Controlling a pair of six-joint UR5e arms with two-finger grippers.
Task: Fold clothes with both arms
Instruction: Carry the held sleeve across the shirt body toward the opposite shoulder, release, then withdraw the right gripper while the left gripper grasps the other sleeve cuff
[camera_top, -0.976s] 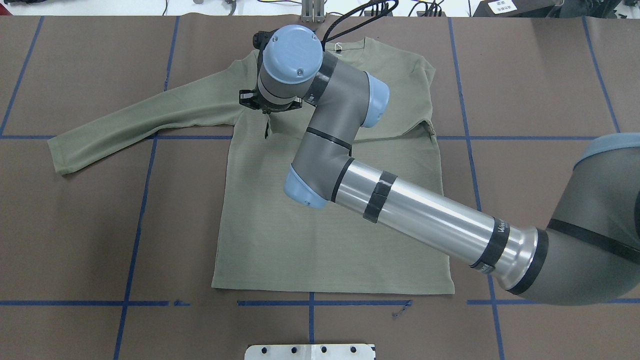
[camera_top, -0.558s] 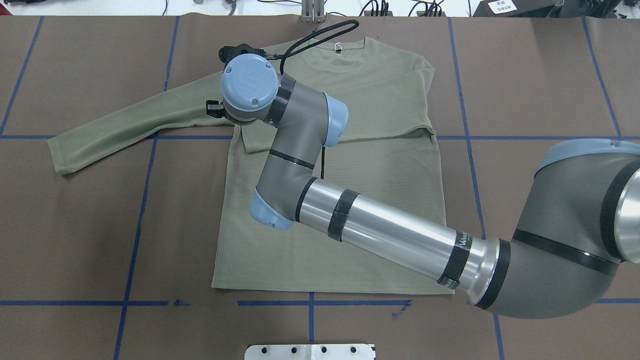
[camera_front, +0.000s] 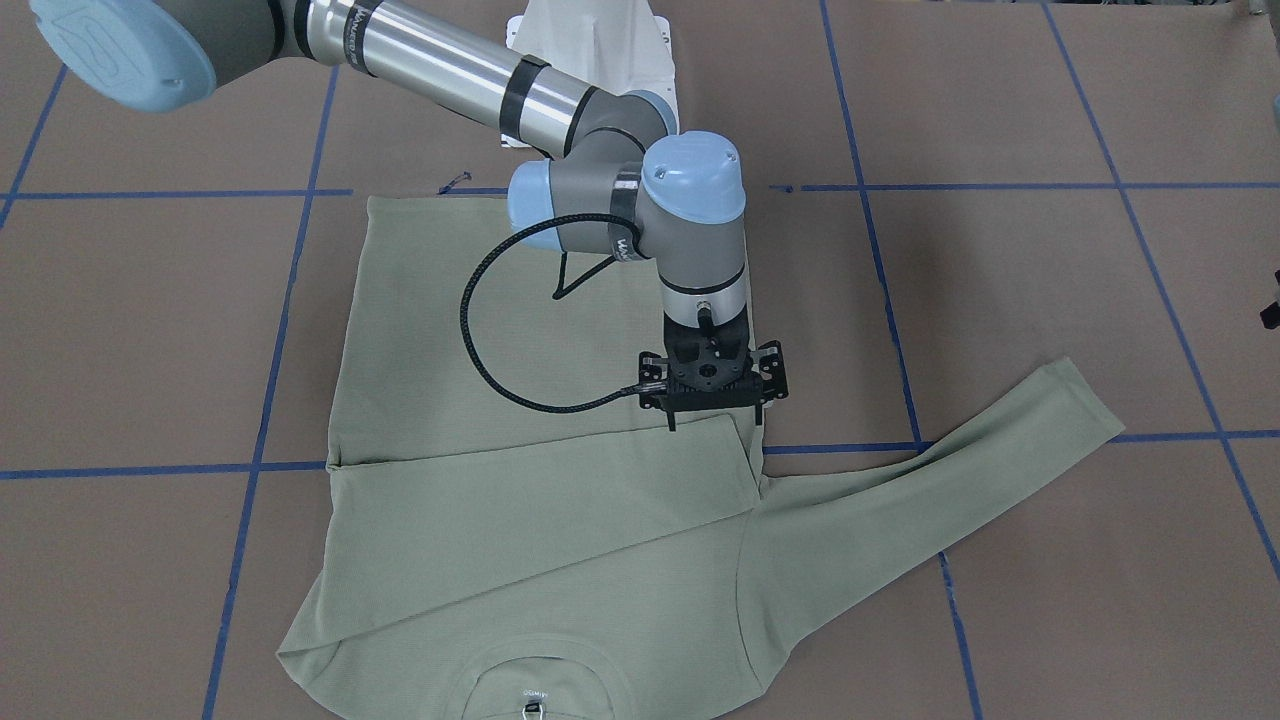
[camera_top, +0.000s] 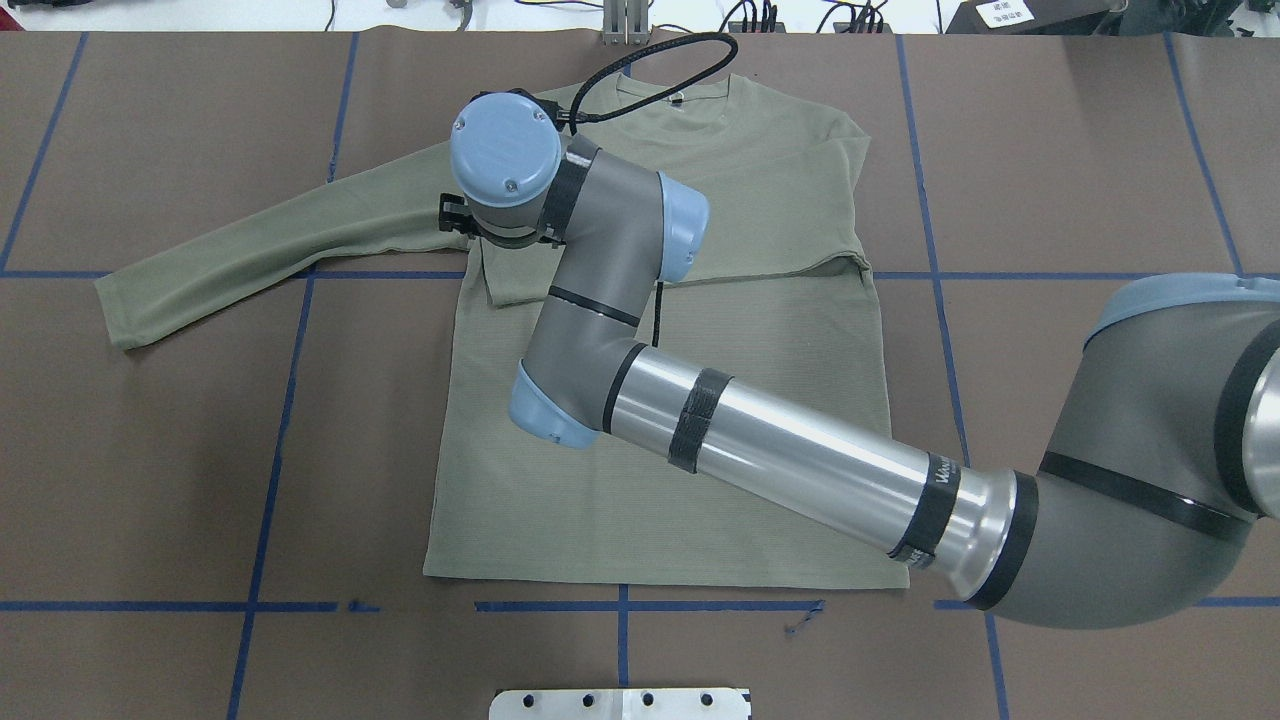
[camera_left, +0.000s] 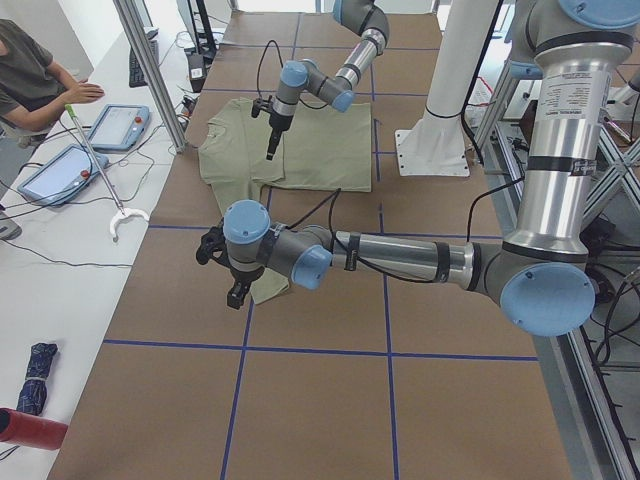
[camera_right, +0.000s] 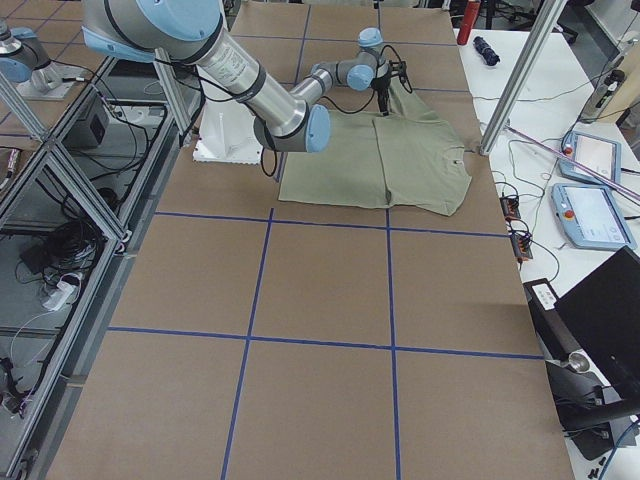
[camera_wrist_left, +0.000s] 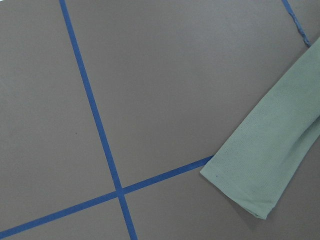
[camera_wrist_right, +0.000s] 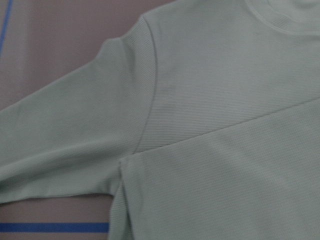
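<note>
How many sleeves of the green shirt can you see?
2. One sleeve is folded across the pale sage-green knit shirt's chest; the other sleeve lies stretched out on the brown table, robot's left.

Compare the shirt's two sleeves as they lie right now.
The folded sleeve crosses the chest of the shirt; the outstretched sleeve angles away from the body. The folded sleeve rests on the shirt, the outstretched sleeve on the brown table. The folded sleeve's cuff ends by the right gripper; the outstretched sleeve's cuff lies far from it. Both are the same pale green knit and lie flat.
</note>
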